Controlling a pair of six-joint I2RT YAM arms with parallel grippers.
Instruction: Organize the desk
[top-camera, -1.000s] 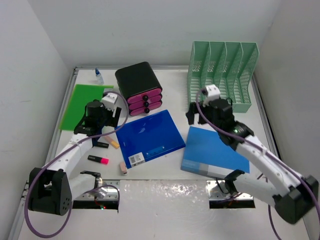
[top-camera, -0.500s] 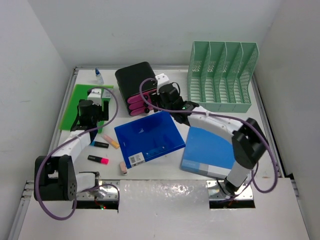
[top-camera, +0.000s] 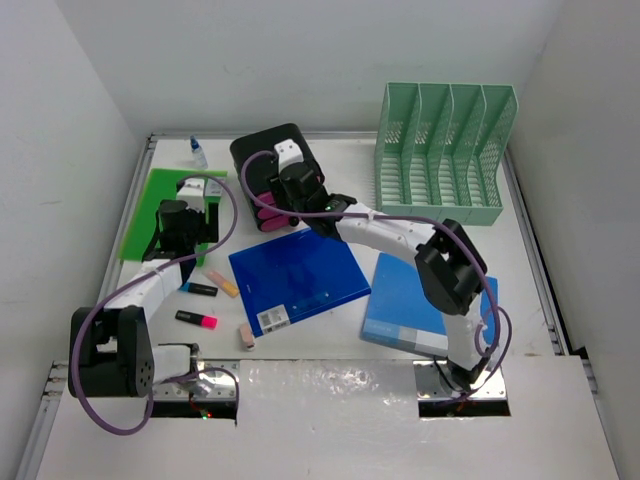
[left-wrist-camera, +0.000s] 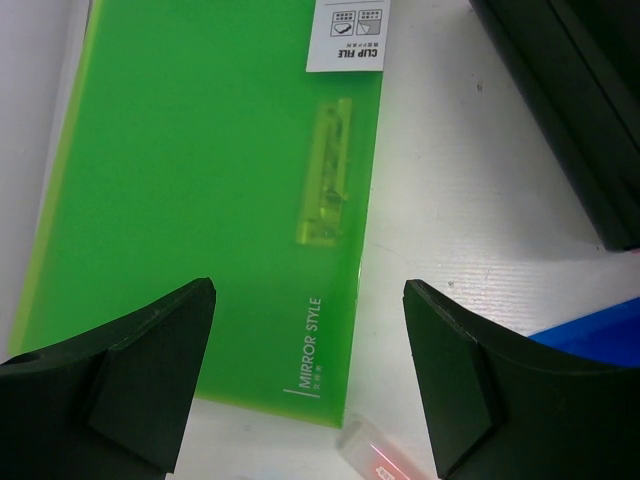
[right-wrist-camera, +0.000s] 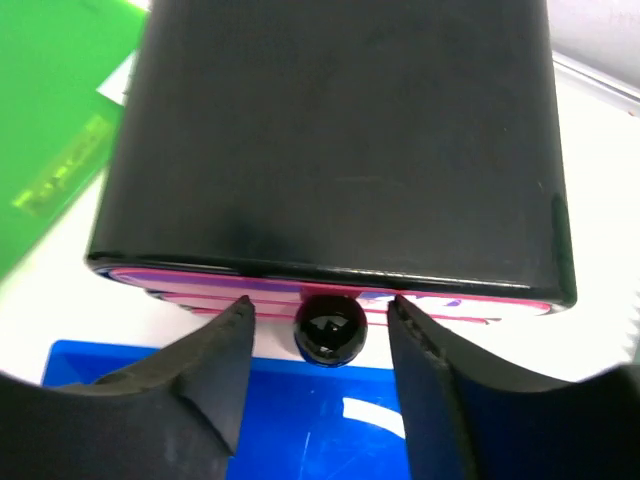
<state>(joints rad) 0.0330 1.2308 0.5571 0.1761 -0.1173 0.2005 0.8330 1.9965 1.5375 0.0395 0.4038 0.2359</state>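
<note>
Desk (top-camera: 352, 160) still messy; my right gripper (right-wrist-camera: 318, 330) just swung to 11 o'clock, jaws apart around drawer knob (right-wrist-camera: 329, 327), likely pulling next; left gripper (left-wrist-camera: 308, 300) apart over green folder (left-wrist-camera: 200, 180).

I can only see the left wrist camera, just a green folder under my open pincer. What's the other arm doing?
Observer: The right pincer is open around a black knob on the drawer box, not touching it.
Operator: Where's the rack for folders?
Observer: The green file rack stands at the far right corner of the desk.
Operator: Any pens?
Observer: A pink highlighter lies left of the dark blue folder.
</note>
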